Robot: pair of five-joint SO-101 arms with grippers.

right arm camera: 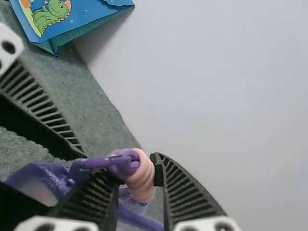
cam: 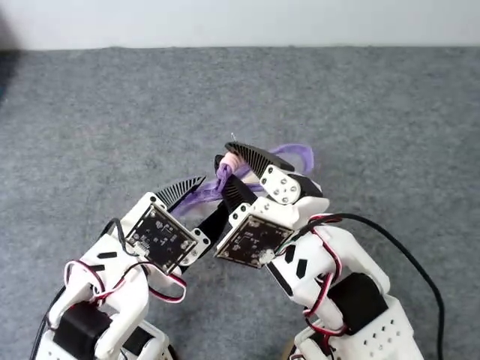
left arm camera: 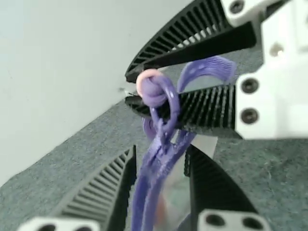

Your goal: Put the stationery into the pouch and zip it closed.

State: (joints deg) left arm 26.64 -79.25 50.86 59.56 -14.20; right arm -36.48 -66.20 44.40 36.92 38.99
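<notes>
A purple mesh pouch [cam: 201, 196] hangs above the grey table between both arms. My left gripper [cam: 212, 193] is part open around the pouch's upper edge, its ribbed black fingers [left arm camera: 110, 192] standing either side of the purple fabric [left arm camera: 156, 183]. My right gripper [cam: 225, 154] is shut on the pink zipper pull [cam: 234, 160], which joins the pouch by a purple ring. The left wrist view has the pull [left arm camera: 147, 82] between the right fingers. The pull [right arm camera: 140, 183] also sits pinched in the right wrist view. What the pouch holds is hidden.
Grey carpet-like table [cam: 112, 112] spreads wide to the far side and both flanks. A blue sheet with a green dinosaur [right arm camera: 62, 14] lies on the table by the white wall. A black cable [cam: 420, 262] trails beside the right arm.
</notes>
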